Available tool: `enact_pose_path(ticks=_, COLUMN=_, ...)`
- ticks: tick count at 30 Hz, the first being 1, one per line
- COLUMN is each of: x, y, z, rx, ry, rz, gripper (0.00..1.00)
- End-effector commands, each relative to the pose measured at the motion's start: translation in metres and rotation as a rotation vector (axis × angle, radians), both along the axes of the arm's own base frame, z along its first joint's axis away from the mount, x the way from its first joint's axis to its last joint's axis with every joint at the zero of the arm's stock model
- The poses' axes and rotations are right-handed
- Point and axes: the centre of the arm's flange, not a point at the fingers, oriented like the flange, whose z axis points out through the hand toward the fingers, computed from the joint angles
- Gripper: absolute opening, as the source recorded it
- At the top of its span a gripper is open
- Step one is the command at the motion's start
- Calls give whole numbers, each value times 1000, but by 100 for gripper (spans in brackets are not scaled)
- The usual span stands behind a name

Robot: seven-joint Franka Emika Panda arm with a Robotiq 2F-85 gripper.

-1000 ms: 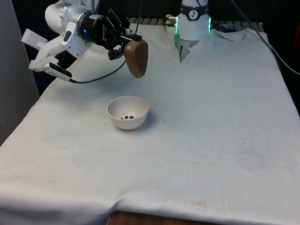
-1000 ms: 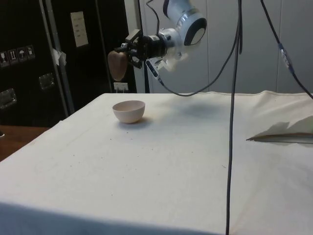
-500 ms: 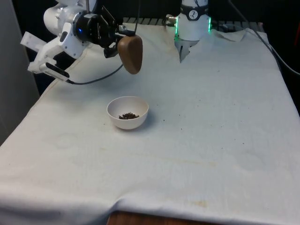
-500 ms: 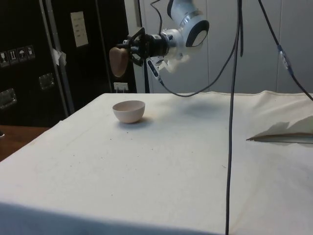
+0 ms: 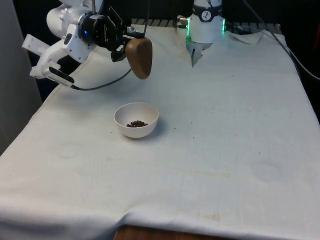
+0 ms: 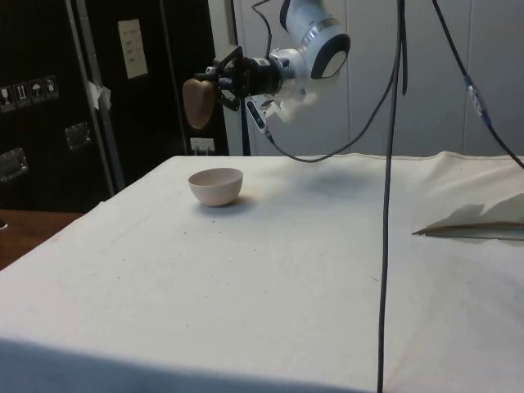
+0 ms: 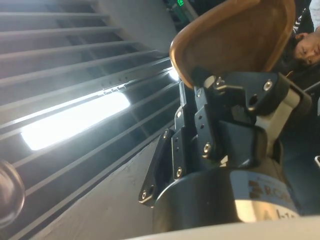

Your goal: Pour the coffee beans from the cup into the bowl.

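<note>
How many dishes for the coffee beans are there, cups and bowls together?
2: a brown wooden cup held tipped in the black gripper above the table, and a white round bowl on the white cloth, beans inside.

Little can be read. On the dark cabinets [image 6: 49, 106], a white sheet [image 6: 132, 48] carries lines of print too small to make out. Lower on the same cabinets, left of that sheet, a row of small handling symbols [image 6: 29, 92] shows, among them an umbrella sign. No word or number is legible.
</note>
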Motion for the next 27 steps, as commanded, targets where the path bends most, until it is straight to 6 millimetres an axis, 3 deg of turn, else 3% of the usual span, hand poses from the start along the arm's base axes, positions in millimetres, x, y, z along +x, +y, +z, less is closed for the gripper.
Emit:
enact_pose_path(ticks=1, x=0, y=0, z=0, rx=-3, ry=-3, rz=1, gripper=1)
enact_pose_path(ticks=27, x=6, y=30, z=15, rx=-146, ry=-9, rz=75, gripper=1)
